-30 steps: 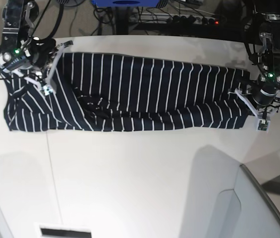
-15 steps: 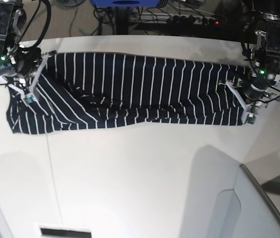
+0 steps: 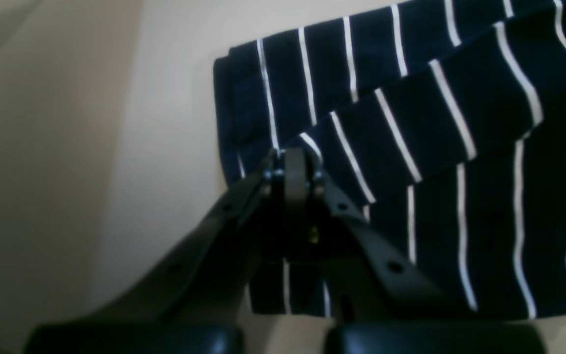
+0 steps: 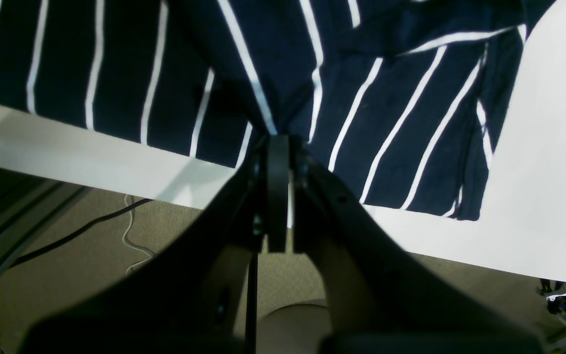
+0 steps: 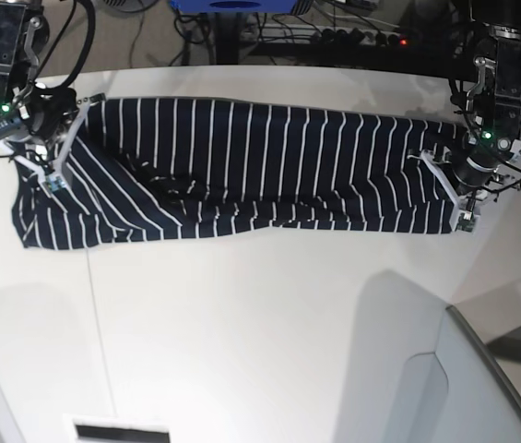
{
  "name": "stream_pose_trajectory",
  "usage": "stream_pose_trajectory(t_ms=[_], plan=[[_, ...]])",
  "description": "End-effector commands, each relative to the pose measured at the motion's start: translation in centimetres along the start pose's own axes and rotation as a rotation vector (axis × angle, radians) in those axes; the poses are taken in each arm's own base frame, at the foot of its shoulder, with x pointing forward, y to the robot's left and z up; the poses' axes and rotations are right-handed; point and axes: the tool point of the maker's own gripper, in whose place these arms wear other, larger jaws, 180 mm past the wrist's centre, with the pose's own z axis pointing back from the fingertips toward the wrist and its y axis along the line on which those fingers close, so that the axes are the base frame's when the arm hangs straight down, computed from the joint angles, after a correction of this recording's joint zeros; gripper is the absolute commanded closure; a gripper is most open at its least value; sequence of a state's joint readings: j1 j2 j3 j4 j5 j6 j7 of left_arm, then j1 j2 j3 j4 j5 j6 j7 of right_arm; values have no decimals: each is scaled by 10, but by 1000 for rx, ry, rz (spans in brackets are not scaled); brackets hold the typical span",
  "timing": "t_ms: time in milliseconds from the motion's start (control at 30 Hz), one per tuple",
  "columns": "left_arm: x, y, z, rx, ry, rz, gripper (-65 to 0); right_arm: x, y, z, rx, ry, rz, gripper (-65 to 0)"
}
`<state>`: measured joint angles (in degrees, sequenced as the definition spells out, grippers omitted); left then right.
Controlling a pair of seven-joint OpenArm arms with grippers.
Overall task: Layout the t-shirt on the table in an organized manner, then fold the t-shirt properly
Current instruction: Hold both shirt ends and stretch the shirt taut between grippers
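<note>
Base view: both fingers [image 5: 447, 189] [image 5: 65, 157] pinched on t-shirt [image 5: 260, 166].

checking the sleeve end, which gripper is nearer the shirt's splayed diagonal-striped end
Right. The right gripper pinches the t-shirt at that end; the left gripper grips the opposite, straight-striped end.
</note>
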<state>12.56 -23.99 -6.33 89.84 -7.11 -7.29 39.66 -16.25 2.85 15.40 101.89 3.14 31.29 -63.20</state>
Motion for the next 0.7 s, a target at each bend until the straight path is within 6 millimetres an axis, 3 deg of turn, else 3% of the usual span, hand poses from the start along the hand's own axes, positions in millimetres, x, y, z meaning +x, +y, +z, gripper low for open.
stream_pose_trajectory(t_ms=[0, 100, 267, 433, 667], plan=[[7, 13, 1, 31, -19, -3, 0, 4, -6, 4, -17, -17, 1, -2], [-4, 15, -4, 34, 12, 5, 0, 1, -15, 5, -34, -15, -23, -2], [-5, 15, -4, 34, 13, 5, 0, -5, -33, 9, -71, -7, -42, -2], [0, 17, -4, 37, 5, 7, 0, -9, -35, 9, -74, 3, -43, -2], [-3, 17, -6, 37, 13, 9, 0, -22, -27, -7, -33, 54, -56, -2]])
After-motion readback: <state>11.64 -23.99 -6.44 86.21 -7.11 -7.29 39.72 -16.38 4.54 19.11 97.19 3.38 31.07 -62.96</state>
